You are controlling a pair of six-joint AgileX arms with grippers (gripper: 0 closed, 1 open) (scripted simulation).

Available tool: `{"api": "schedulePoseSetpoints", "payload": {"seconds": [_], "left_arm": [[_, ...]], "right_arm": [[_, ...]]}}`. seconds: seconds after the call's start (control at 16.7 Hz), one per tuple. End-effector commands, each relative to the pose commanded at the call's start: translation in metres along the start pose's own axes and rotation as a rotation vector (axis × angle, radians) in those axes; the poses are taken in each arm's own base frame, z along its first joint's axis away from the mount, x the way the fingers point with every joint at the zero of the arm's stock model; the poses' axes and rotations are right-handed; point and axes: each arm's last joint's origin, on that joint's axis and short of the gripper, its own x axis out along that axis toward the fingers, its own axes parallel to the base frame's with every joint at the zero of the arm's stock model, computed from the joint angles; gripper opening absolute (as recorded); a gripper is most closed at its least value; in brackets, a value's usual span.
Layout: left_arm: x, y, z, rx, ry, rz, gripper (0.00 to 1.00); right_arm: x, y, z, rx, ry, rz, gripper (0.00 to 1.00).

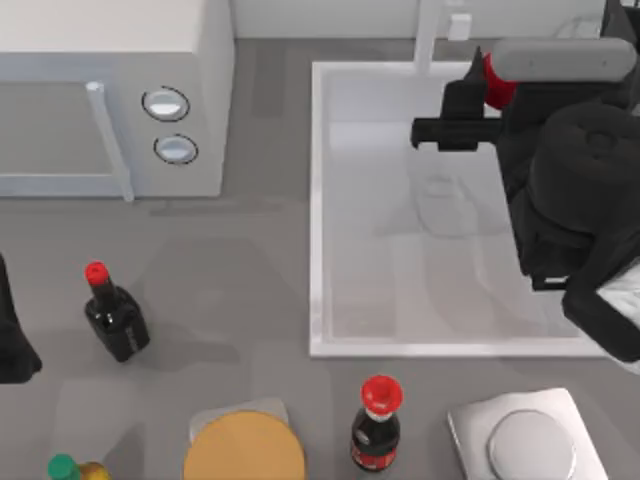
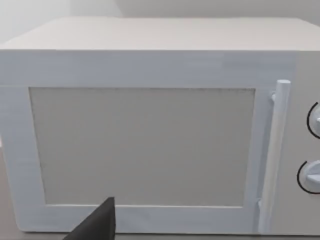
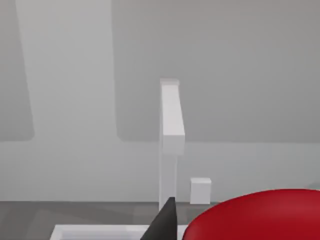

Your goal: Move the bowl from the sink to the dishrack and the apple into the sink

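One apple (image 1: 498,80) clamped in right gripper (image 1: 478,95), above far part of sink (image 1: 318,220) near faucet post (image 1: 428,38); risk of bouncing out if dropped from height.

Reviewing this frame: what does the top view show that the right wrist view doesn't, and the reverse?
Top view's extras: the microwave, two red-capped dark bottles, the tan disc, the grey lid, the sink's whole basin, and the left arm parked at the table's left edge.
Right wrist view's extras: the faucet post seen upright from the side, against the grey wall.
Shared: the apple beside the right end effector, the faucet post, and a stretch of sink rim.
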Motion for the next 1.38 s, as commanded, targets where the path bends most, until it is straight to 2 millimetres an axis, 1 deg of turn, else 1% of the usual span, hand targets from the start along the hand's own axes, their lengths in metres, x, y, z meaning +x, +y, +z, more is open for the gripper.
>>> {"api": "schedulePoseSetpoints", "payload": {"seconds": [0.36,0.48,0.66,0.84,1.02,1.14,1.26,1.38], "left_arm": [[0.000,0.000,0.000,0.000,0.000,0.000,1.00],[0.000,0.000,0.000,0.000,0.000,0.000,1.00],[0.000,0.000,0.000,0.000,0.000,0.000,1.00],[0.000,0.000,0.000,0.000,0.000,0.000,1.00],[0.000,0.000,0.000,0.000,0.000,0.000,1.00],[0.000,0.000,0.000,0.000,0.000,0.000,1.00],[0.000,0.000,0.000,0.000,0.000,0.000,1.00],[0.000,0.000,0.000,0.000,0.000,0.000,1.00]], "right_arm": [[0.000,0.000,0.000,0.006,-0.004,0.000,0.00],[0.002,0.003,-0.007,0.002,-0.002,0.005,0.00],[0.007,0.009,-0.034,-0.001,-0.002,0.009,0.00],[0.010,0.012,-0.070,0.002,-0.006,0.005,0.00],[0.009,0.010,-0.108,0.002,-0.005,0.003,0.00],[0.005,0.006,-0.128,0.007,-0.010,0.002,0.00],[0.002,0.003,-0.142,0.005,-0.007,0.000,0.00],[0.000,0.001,-0.149,0.006,-0.006,0.001,0.00]]}}
